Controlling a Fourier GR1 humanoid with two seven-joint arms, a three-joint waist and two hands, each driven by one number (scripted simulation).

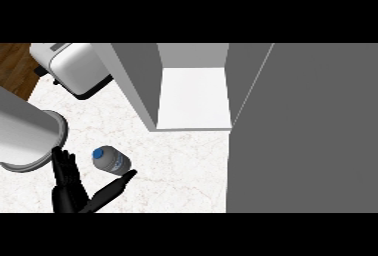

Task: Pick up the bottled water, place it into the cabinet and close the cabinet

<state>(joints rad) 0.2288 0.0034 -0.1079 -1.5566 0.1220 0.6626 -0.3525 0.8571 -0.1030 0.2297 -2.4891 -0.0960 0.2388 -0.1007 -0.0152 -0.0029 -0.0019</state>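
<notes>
The bottled water, clear with a blue cap toward the upper left, is on the white marble counter in front of the open cabinet. My left hand comes in at the lower left, fingers straight and pointing up just left of the bottle. Its thumb stretches out to the right, and the tip meets the bottle's lower edge. The fingers are not curled round the bottle. The cabinet's white shelf lies bare between grey walls. My right hand shows nowhere.
The cabinet's grey door stands open and fills the right side of the view. A large grey-white round container sits at the left edge, close to my fingers. A white toaster stands at the back left.
</notes>
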